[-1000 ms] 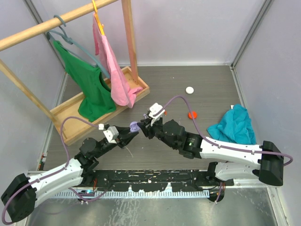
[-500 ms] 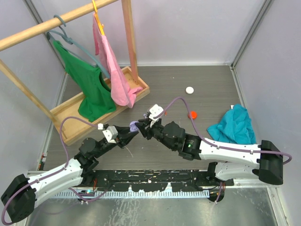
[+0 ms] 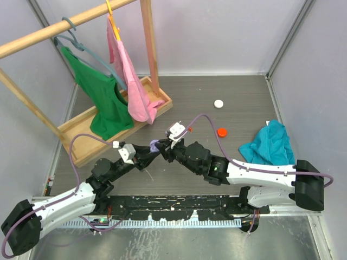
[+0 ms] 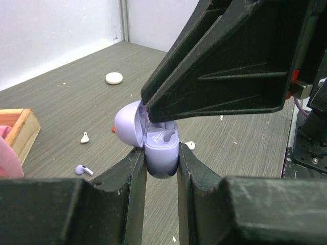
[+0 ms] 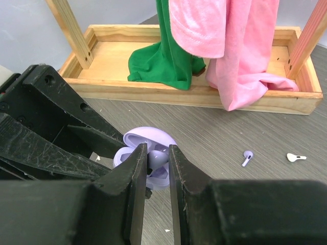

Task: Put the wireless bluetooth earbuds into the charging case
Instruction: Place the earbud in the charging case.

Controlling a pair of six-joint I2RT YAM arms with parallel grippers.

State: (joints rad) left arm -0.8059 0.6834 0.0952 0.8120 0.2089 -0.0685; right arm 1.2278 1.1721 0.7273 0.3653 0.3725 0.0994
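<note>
My left gripper is shut on the base of a lilac charging case. The case is held above the table with its lid swung open. My right gripper is shut on a lilac earbud and holds it at the open case, against the wells. The two grippers meet at the case in the top view. Loose earbuds lie on the table: a lilac one and a white one. One more white one also shows.
A wooden rack base with a green shirt and a pink shirt stands at the back left. A white round case and a red one lie further back. A teal cloth sits at the right.
My right gripper has edged left onto the open case with the earbud. The left gripper has stayed put with the case.
</note>
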